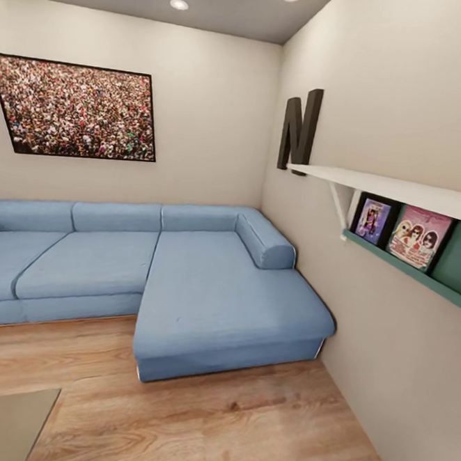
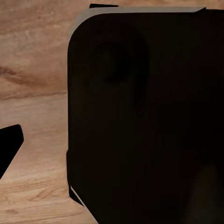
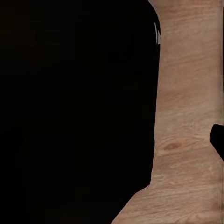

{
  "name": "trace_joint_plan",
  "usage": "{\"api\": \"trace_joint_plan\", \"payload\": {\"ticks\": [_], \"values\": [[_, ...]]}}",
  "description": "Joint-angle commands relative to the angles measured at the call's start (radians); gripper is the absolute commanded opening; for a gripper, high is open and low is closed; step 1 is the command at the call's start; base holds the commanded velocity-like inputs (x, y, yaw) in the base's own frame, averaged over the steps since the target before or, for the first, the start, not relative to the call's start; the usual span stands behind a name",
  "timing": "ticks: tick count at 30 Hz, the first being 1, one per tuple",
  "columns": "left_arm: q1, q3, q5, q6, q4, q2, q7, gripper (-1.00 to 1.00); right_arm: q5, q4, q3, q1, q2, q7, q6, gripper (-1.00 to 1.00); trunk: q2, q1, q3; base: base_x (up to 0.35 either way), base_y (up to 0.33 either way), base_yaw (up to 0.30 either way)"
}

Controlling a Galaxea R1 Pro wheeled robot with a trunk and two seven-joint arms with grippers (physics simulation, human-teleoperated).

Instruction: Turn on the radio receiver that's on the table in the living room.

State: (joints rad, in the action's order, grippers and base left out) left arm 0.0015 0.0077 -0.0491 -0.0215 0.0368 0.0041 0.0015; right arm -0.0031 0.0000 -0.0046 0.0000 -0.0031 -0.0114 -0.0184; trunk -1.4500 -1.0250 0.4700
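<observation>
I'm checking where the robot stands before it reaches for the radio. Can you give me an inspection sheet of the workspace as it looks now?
Surface: a corner of the grey table at the lower left of the head view; light wood plank floor.
Job's things: nothing seen of the radio receiver.
Clutter: nothing seen.
Grippers: cannot tell; dark robot parts block most of both wrist views.
Cables: nothing seen.
Surroundings: light blue sofa, crowd picture, letter N, white shelf, green ledge with record covers.
</observation>
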Motion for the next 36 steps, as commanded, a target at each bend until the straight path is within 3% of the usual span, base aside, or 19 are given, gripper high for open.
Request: {"api": "trace_joint_plan", "payload": {"ticks": [1, 36], "values": [[0.0, 0.0, 0.0, 0.0, 0.0, 0.0, 0.0, 1.0, 0.0, 0.0, 0.0, 0.0, 0.0, 0.0, 0.0, 1.0, 0.0, 0.0, 0.0, 0.318, 0.0, 0.27], [0.0, 0.0, 0.0, 0.0, 0.0, -0.001, 0.0, 1.0, 0.0, 0.0, 0.0, 0.0, 0.0, -0.001, 0.0, 1.0, 0.0, 0.0, 0.0, 0.318, 0.0, 0.268]]}}
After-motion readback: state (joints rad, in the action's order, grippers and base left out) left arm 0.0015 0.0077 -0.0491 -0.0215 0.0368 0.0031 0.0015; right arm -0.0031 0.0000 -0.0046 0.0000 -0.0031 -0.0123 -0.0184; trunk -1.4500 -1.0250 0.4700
